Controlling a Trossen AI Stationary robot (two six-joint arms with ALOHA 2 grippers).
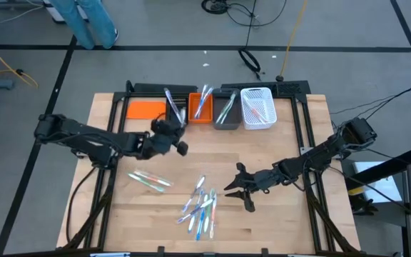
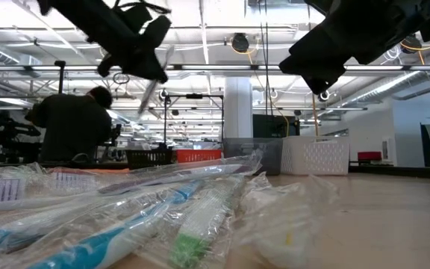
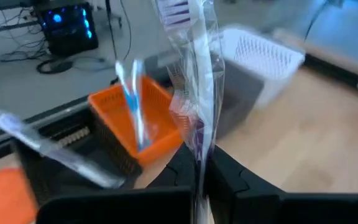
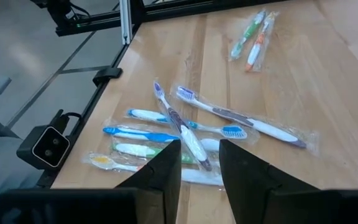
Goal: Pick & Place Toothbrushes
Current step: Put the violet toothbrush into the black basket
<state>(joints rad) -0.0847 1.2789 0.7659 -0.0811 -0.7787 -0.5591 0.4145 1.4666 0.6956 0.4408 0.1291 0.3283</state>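
My left gripper [image 1: 170,128] is raised near the bins at the far edge and is shut on a wrapped toothbrush [image 1: 168,103] with a purple and white handle [image 3: 197,93]. The low view shows this toothbrush [image 2: 152,88] off the table. My right gripper [image 1: 232,188] is open, just right of a loose pile of wrapped toothbrushes [image 1: 201,203] lying flat on the wood. In its wrist view the gripper [image 4: 197,168] hovers over that pile [image 4: 185,130]. Two more wrapped brushes [image 1: 150,180] lie to the pile's left. Blue brushes [image 3: 134,99] stand in the orange bin [image 1: 200,107]. My left gripper pinches the wrapped toothbrush between its two fingers at one end of the clear wrapper [image 3: 199,163]. The brush is lifted clear of the table and sticks out past the fingertips, toward the bins at the far edge.
Along the far edge stand a black bin [image 3: 73,155] holding a wrapped brush, the orange bin, a grey bin [image 1: 225,111] and a white basket [image 1: 257,108]. An orange flat piece [image 1: 145,108] lies at the left. A seated person [image 2: 69,127] shows beyond the table.
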